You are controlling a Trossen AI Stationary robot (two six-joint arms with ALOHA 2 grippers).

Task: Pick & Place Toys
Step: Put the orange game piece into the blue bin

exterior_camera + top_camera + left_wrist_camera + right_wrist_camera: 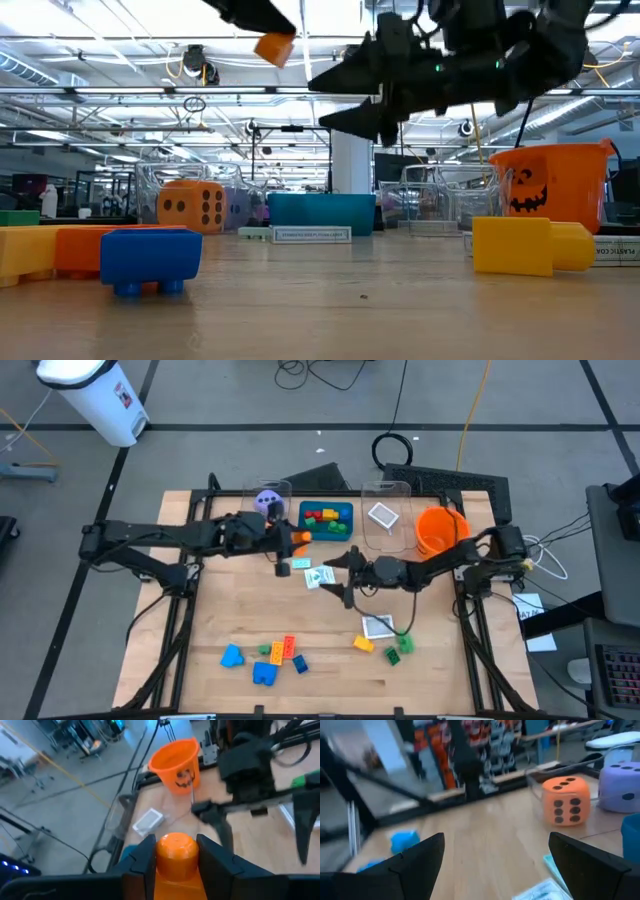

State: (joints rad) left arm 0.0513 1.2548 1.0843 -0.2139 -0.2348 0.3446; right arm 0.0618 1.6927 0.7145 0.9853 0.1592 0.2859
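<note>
Item: orange brick [175, 851], small, rigid, smooth plastic; likely light and slippery, best pinched across flat sides. Location: aloft above the counter [330, 660], near the teal tray [327, 520]. Left gripper [175, 857]: fingers clamped on it. Right gripper [495, 865]: fingers spread, empty, over picture cards [318, 576].

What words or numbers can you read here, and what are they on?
"PLASTIC CO", cut off at the picture's edge: white label by the orange bucket.
Six dots: side face of the orange die.
Pumpkin face, no words: the orange bucket.
Strip label before the teal tray, and the picture cards: too blurred to read.
</note>
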